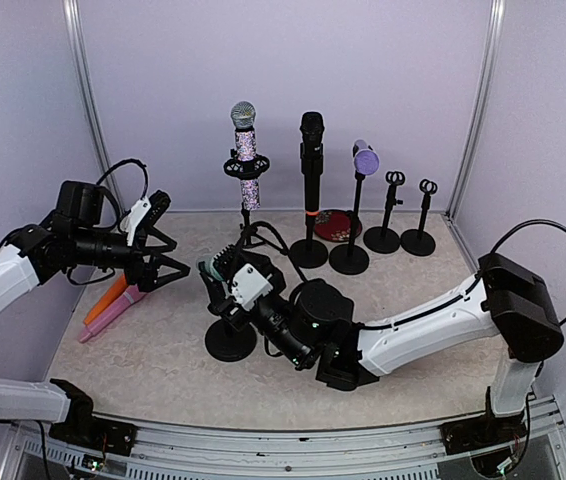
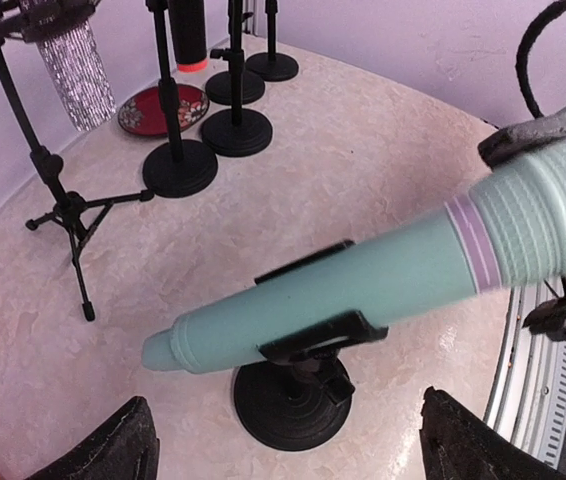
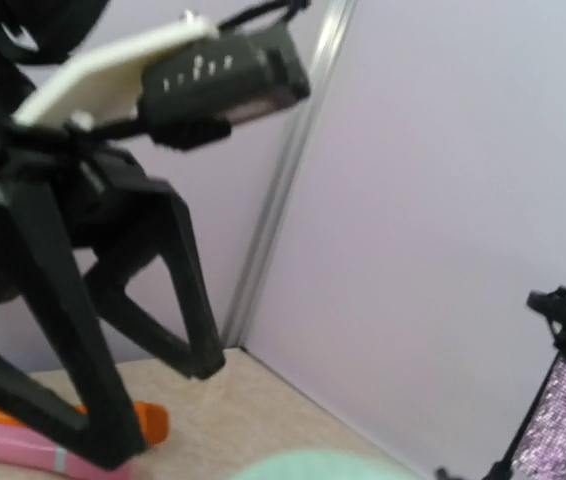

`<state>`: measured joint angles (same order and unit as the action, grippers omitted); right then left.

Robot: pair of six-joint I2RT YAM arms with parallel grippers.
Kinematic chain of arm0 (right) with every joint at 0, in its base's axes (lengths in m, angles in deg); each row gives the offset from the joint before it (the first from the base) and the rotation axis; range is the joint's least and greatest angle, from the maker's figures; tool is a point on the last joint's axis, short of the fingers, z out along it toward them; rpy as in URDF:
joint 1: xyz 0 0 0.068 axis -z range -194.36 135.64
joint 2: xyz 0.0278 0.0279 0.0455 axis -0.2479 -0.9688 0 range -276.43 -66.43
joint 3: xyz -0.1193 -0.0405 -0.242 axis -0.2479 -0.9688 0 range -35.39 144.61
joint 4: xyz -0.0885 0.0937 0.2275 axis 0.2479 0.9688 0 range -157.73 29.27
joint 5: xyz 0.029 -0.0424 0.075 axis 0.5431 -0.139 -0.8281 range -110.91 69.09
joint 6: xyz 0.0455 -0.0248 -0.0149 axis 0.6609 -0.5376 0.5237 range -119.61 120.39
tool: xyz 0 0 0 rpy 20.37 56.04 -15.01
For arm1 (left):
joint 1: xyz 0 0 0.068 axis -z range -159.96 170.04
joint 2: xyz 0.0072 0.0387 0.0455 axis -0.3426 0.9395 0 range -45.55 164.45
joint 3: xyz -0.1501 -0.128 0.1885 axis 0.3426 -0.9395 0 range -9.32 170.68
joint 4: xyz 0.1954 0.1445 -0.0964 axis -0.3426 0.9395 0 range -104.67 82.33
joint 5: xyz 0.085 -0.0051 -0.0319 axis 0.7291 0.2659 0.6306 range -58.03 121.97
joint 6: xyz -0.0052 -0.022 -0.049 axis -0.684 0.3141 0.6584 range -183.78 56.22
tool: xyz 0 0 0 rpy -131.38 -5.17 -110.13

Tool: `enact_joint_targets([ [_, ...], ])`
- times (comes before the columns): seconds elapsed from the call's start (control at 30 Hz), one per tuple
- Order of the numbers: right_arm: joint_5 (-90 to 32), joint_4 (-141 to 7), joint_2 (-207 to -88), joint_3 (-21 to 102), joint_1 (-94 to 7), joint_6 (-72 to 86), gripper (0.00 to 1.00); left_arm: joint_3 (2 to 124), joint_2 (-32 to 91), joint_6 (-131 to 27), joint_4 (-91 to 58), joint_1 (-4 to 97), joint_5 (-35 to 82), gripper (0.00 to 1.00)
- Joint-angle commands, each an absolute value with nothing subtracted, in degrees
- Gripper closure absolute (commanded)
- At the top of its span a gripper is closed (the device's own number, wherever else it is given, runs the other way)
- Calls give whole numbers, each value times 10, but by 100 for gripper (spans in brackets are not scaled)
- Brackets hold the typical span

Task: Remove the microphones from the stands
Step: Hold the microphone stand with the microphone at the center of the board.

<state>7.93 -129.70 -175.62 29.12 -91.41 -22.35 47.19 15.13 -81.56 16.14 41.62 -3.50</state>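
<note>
Plainly, the job is only at its start - the microphone (image 2: 343,290) sits in the clip (image 2: 313,340) at the top of the short stand (image 2: 288,405), near the front middle of the table, so nothing has been lifted out yet. The right gripper (image 2: 533,230) has one finger above and one below the ribbed head. They look to be touching it, though I cannot tell whether they are truly clamped. The left gripper (image 1: 171,258) is spread wide and holds nothing, facing the side of the body from a little way off. What is left, I judge, is a firm hold and then pulling the body free of the clip. Its long axis lies closer to flat than upright - narrow tail toward the back wall, head toward the front.
</note>
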Motion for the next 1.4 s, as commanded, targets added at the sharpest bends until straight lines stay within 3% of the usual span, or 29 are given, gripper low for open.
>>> enact_joint_targets([
  [0.0,20,-1354,-1708,260,-904,-156,41,432,154,-785,148,420,-36,13],
  [0.1,12,-1362,-1705,255,-901,-143,47,411,164,-767,129,421,-32,15],
  [0.2,5,-1359,-1706,257,-901,-139,46,403,172,-766,113,422,-31,16],
  [0.4,4,-1331,-1717,265,-900,-125,32,390,186,-749,95,434,-26,20],
  [0.67,8,-1281,-1739,293,-888,-95,42,380,196,-722,78,455,-23,28],
  [0.93,-39,-1247,-1747,301,-861,-27,39,389,237,-700,32,466,-28,34],
  [1.17,-50,-1248,-1759,315,-860,-23,54,406,272,-685,10,482,-24,35],
  [1.37,-48,-1254,-1770,324,-862,-21,69,404,289,-671,-20,484,-8,46],
])
